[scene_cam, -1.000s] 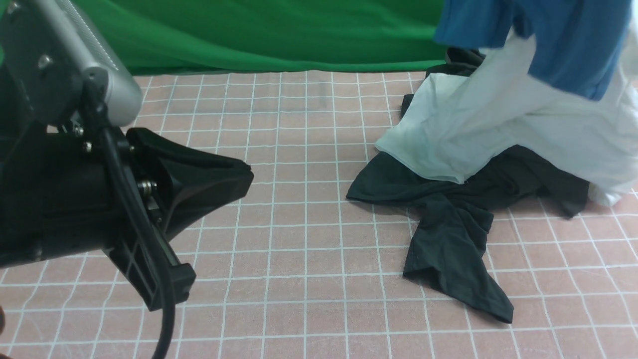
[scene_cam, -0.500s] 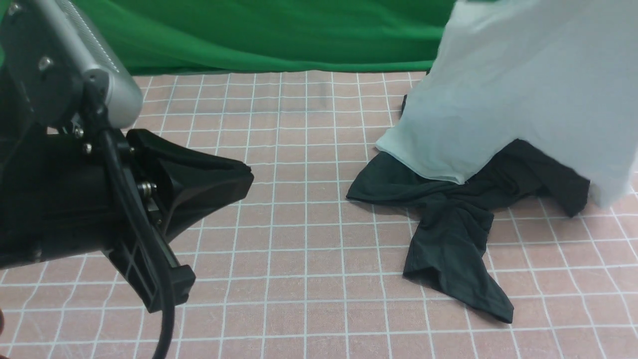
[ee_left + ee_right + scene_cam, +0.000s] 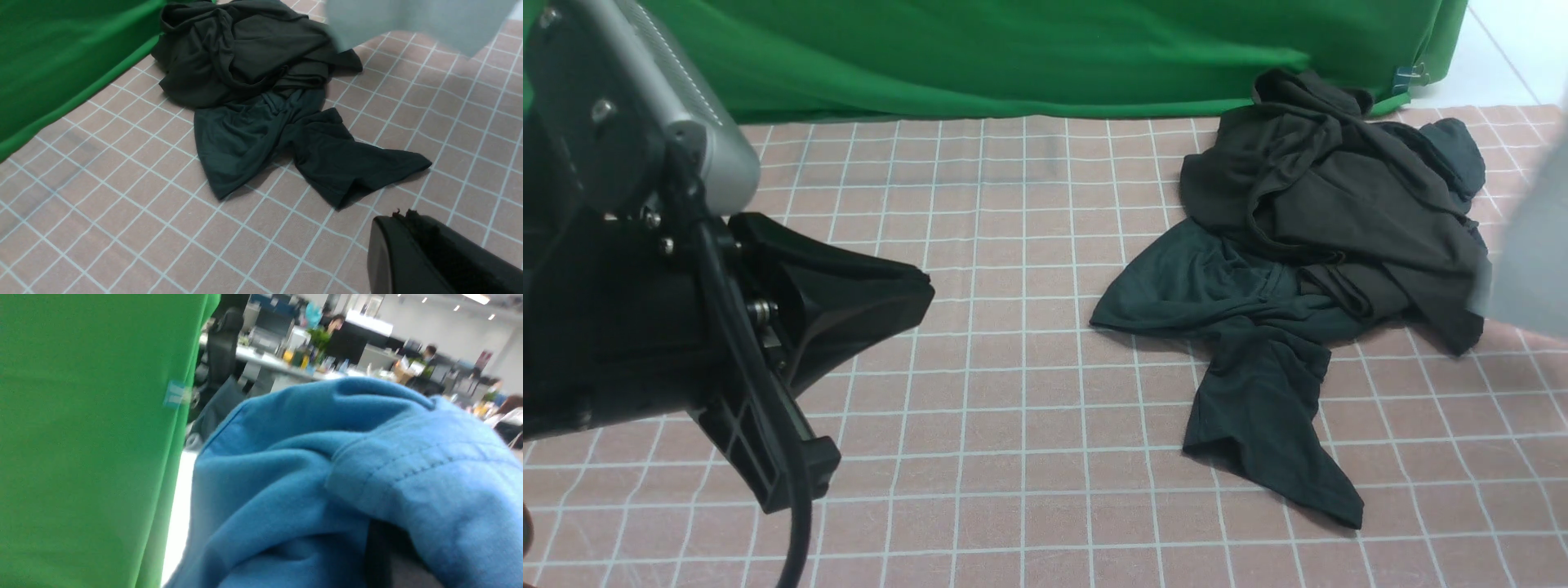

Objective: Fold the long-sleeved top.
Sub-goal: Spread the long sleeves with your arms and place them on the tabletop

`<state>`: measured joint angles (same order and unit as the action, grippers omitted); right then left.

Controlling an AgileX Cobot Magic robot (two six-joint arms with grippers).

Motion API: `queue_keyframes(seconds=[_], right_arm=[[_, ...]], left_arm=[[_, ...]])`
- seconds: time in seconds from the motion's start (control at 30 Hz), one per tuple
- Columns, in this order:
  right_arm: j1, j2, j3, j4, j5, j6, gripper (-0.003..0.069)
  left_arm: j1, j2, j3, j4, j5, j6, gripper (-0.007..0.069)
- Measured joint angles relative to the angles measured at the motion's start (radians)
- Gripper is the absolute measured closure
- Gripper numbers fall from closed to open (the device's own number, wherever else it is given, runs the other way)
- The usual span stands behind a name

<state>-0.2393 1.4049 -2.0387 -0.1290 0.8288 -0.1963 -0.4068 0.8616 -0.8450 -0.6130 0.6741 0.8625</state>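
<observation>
Far right on pink gridded tabletop (image 3: 1013, 245): crumpled black cotton long-sleeved top (image 3: 1339, 188), partly atop dark grey garment (image 3: 1258, 392)
Top's long axis: bunched, unreadable
Left gripper (image 3: 923, 296) jaws: closed, empty
Right gripper jaws: cannot tell, bright blue cloth (image 3: 327, 477) covers them

Left arm (image 3: 613, 327) fills the front view's left foreground. left gripper (image 3: 921, 296) jaws closed, empty, pointing forward-right. Right arm outside front view; right gripper covered, jaw state unreadable.

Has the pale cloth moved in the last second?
Yes. The pale cloth has swung right, off the dark clothes pile it covered; only its blurred edge shows now.
</observation>
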Motion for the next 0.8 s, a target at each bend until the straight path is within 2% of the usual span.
queue_keyframes(seconds=[0.17, 0.3, 0.33, 0.47, 0.5, 0.6, 0.63, 0.7, 0.8], right_arm=[[0.0, 0.071, 0.081, -0.001, 0.095, 0.01, 0.057], [0.0, 0.138, 0.156, -0.001, 0.169, 0.069, 0.0567], [0.0, 0.174, 0.185, -0.001, 0.206, 0.095, 0.0547], [0.0, 0.251, 0.218, -0.001, 0.274, 0.146, 0.0382], [0.0, 0.273, 0.22, -0.001, 0.298, 0.154, 0.0275], [0.002, 0.296, 0.22, -0.001, 0.325, 0.162, 0.0074], [0.005, 0.296, 0.22, -0.001, 0.328, 0.164, 0.0038], [0.014, 0.295, 0.22, -0.001, 0.332, 0.172, 0.0013], [0.058, 0.287, 0.22, -0.003, 0.341, 0.179, 0.0035]], left_arm=[[0.0, 0.0, 0.0, 0.022, 0.0, 0.0, 0.0603], [0.0, 0.0, 0.0, 0.026, 0.0, 0.0, 0.0603], [0.0, 0.0, 0.0, 0.029, -0.001, 0.0, 0.0603], [0.0, 0.0, 0.0, 0.035, -0.001, 0.0, 0.0603], [0.0, 0.0, 0.0, 0.039, -0.001, 0.0, 0.0603], [0.0, 0.0, 0.0, 0.041, -0.001, 0.0, 0.0603], [0.0, 0.0, 0.0, 0.043, -0.001, 0.0, 0.0603], [0.0, 0.0, 0.0, 0.043, -0.002, 0.0, 0.0603], [0.0, 0.0, 0.0, 0.043, -0.007, 0.0, 0.0603]])
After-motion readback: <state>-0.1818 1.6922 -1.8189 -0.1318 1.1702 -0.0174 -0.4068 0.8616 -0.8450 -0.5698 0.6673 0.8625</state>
